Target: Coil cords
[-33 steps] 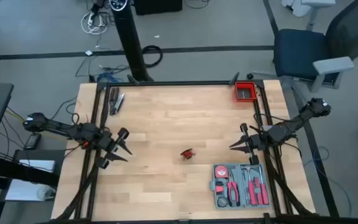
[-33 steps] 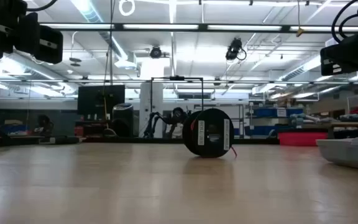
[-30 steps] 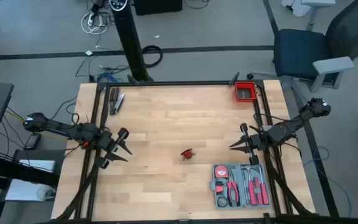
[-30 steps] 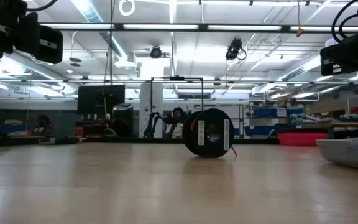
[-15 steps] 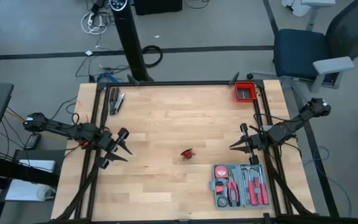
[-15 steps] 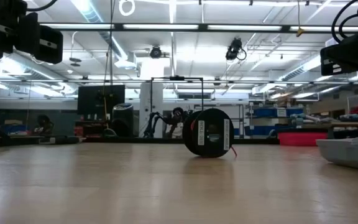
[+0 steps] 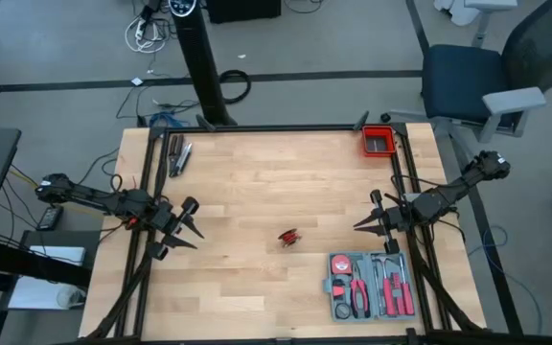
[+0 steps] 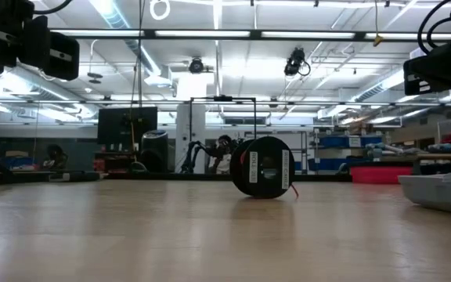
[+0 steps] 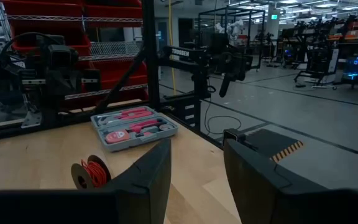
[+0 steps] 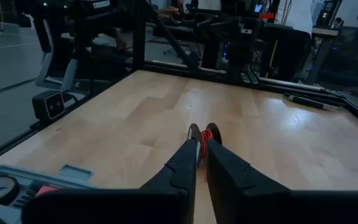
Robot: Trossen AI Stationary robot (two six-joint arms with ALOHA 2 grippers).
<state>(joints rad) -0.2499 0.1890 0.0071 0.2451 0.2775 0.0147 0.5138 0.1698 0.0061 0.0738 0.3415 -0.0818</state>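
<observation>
A wooden table (image 7: 257, 182) fills the view from above, with a dark arm at each side. The left gripper (image 7: 186, 228) hovers near the table's left edge, its fingers (image 9: 145, 180) partly open and holding nothing. The right gripper (image 7: 370, 217) hovers near the right edge, its fingers (image 10: 188, 163) drawn almost together with only a thin gap, also holding nothing. Both point inward toward the middle, probably parked clear of the work.

A grey tool case (image 7: 368, 285) lies open at the near right corner, just beside the right arm, and a small red bin (image 7: 378, 142) sits at the far right corner. Some pens (image 7: 178, 156) lie at the far left.

The red cord (image 7: 288, 237) is wound on a small dark spool (image 8: 264, 167) standing on its rim near the middle of the table, roughly between the grippers and well apart from both. Bare wood surrounds the spool on every side, so either arm has open room to reach it; the tool case is the nearest obstacle.
</observation>
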